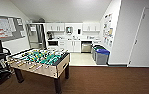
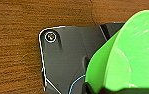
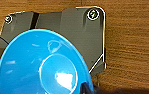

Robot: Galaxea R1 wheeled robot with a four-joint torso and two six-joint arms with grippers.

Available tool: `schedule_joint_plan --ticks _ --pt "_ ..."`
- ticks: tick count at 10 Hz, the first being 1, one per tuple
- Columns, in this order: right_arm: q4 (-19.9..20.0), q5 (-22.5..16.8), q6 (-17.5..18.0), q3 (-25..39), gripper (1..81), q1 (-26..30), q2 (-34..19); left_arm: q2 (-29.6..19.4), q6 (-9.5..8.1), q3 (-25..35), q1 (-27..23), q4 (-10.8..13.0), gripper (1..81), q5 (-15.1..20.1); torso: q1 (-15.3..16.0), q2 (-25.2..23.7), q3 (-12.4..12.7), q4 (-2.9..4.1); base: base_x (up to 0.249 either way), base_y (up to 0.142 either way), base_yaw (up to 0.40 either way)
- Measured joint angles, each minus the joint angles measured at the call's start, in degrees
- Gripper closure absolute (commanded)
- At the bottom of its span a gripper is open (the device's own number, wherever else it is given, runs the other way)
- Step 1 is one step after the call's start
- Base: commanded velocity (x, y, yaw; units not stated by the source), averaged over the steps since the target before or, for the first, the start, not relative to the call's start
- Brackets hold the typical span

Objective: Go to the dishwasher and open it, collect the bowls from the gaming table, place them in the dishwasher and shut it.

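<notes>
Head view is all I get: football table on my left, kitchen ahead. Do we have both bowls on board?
Observer: The left wrist view shows the lime green bowl close to the camera, up off the wood-grain floor.
Operator: And the blue one?
Observer: The right wrist view shows the blue bowl, hollow side towards the camera.
Operator: Anything in it?
Observer: No, its inside looks empty, just light glinting on the bottom.

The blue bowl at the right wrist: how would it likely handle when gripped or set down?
The blue bowl looks like glossy moulded plastic, so probably light, stiff and somewhat slippery in a grip. Its flared wall narrows to a small round base, so it may tip if nudged at the rim. It is unlikely to shatter.
</notes>
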Motion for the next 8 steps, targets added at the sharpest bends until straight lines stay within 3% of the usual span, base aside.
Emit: schedule_joint_plan --ticks 8 --pt "0.0 0.0 0.0 0.0 81.1 0.0 -0.04 0.13 0.02 0.02 0.0 0.0 81.1 0.0 0.0 0.0 0.0 0.0 0.134 -0.065 0.0"
